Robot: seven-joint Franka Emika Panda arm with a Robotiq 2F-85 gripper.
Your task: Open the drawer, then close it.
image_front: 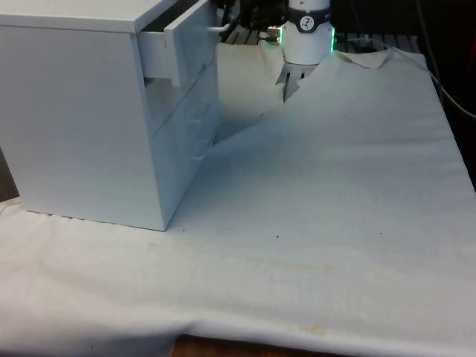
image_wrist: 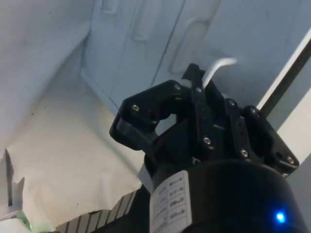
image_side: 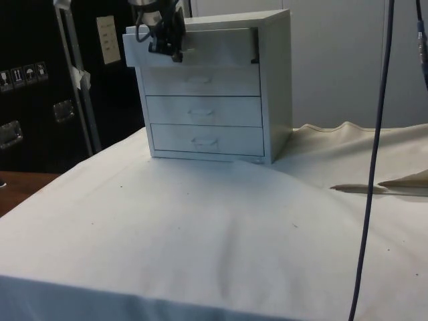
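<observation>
Side view, end effector: the black end effector (image_side: 165, 48) sits at the front of the top drawer (image_side: 194, 48), at that drawer's handle.
Wrist view, grip: the two fingers (image_wrist: 197, 92) are drawn together on the white handle (image_wrist: 219, 65), which curves out just past their tips.
Top drawer: pulled partway out of the chest of drawers (image_side: 221, 87); in the front view its front panel (image_front: 182, 41) stands clear of the body, with a dark gap behind it.
Lower drawers: three more (image_side: 204, 110), all flush and shut, each with a small handle of its own.
Chest position: at the front view's left on the table (image_front: 320, 223), turning a blank side to that camera; in the side view its drawer fronts face the lens.
Cloth: white, wrinkled, with a few small dark specks.
Nearby: a dark cable (image_side: 374, 160) hangs down across the side view, well apart from the chest.
</observation>
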